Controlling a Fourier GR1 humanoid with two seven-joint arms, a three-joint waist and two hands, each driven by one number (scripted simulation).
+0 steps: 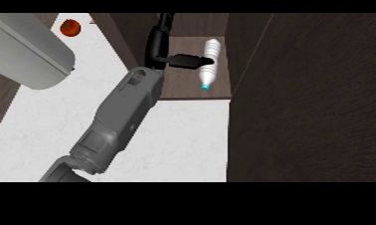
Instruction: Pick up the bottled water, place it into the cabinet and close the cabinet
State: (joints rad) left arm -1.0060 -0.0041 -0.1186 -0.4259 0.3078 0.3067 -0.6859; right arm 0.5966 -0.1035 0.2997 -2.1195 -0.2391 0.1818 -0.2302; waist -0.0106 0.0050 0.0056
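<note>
The bottled water [211, 52] is clear with a blue cap and lies on the shelf [183, 89] inside the dark wooden cabinet, cap end towards the view's lower edge. My left hand [158, 47] is just left of it, at the cabinet's opening. Its fingers [164, 22] point straight up the view, away from the bottle. The thumb [189, 61] sticks out to the right and its tip meets the bottle's side. Nothing is curled round the bottle. The cabinet door [301, 99] stands open and fills the view's right side. My right hand does not show.
A red round fruit [70, 28] sits on the white counter [183, 139] at the far left. A large pale grey rounded body [33, 52] fills the upper left corner. The cabinet's left wall [125, 35] runs beside my hand.
</note>
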